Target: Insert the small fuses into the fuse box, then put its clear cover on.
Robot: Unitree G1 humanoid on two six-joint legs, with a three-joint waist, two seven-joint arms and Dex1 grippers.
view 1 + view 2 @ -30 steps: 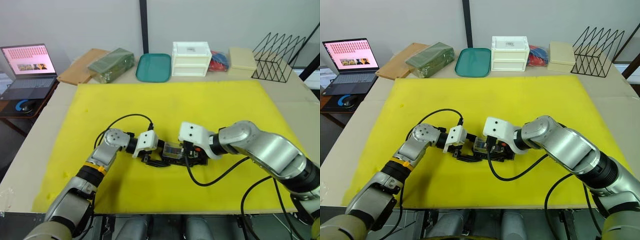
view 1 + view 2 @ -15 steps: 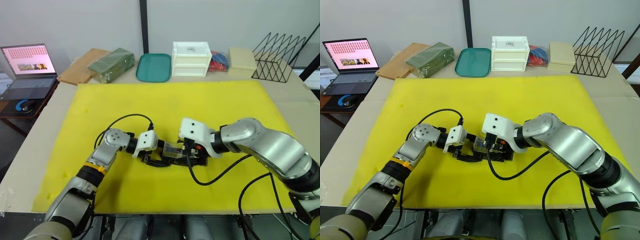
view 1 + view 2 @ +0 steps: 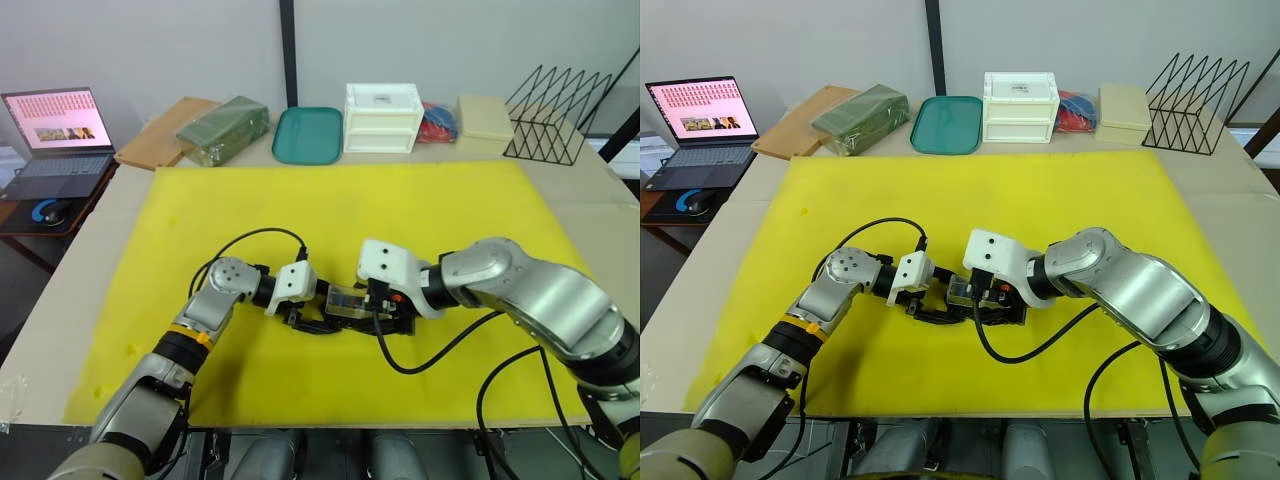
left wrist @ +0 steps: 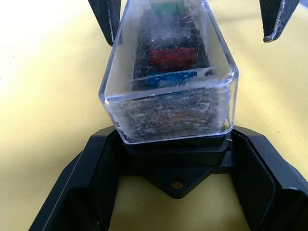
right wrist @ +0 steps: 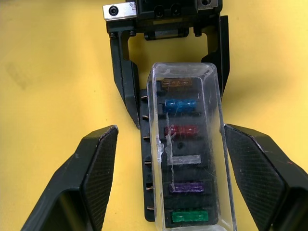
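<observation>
Clear cover [image 5: 190, 144] sits on fuse box [image 5: 150, 163] w/ six small fuses [image 5: 183, 129] inside, mid yellow mat [image 3: 400, 200]. Left hand [image 3: 300, 318] & right hand [image 5: 178, 192]: left shut, holding box end, right open, flanking other end.

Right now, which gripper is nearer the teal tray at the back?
Left. The left gripper sits on the mat roughly below the teal tray; the right gripper is further to the robot's right, facing it across the clear cover.
</observation>
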